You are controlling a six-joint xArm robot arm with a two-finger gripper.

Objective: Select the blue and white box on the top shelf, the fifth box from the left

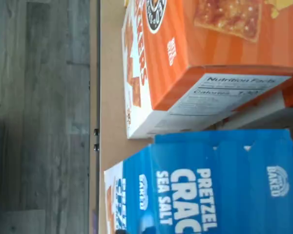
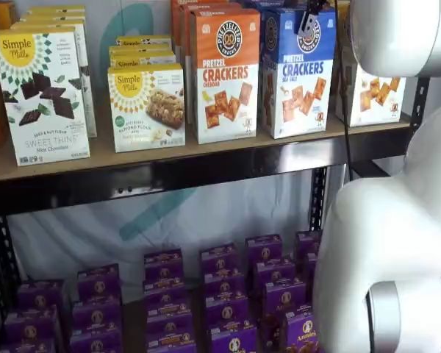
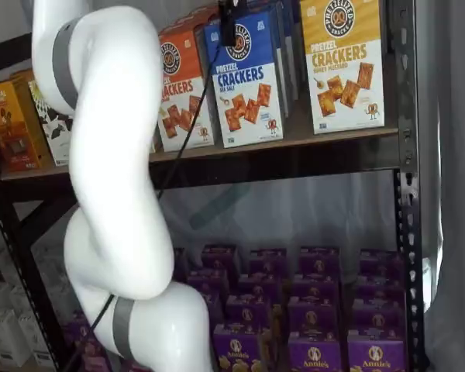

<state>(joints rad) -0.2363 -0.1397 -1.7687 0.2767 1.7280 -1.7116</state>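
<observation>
The blue and white box (image 2: 298,73) (image 3: 248,85) stands upright on the top shelf (image 2: 206,158) (image 3: 333,136), between an orange-topped cheddar box (image 2: 224,73) and a yellow-topped cracker box (image 3: 342,62). My gripper (image 2: 309,20) (image 3: 229,22) hangs from the upper edge in both shelf views, showing as one black finger with a cable just in front of the blue box's top. Its jaws stand wide, and nothing is held. In the wrist view the blue box's top (image 1: 219,185) lies beside the orange box (image 1: 195,48), close under the camera.
Simple Mills boxes (image 2: 40,95) (image 2: 147,107) fill the shelf's left part. Rows of small purple boxes (image 2: 220,294) (image 3: 318,310) sit on the lower level. My white arm (image 2: 382,220) (image 3: 112,155) stands in front of the shelves. The wood floor (image 1: 39,117) shows beyond the shelf's edge.
</observation>
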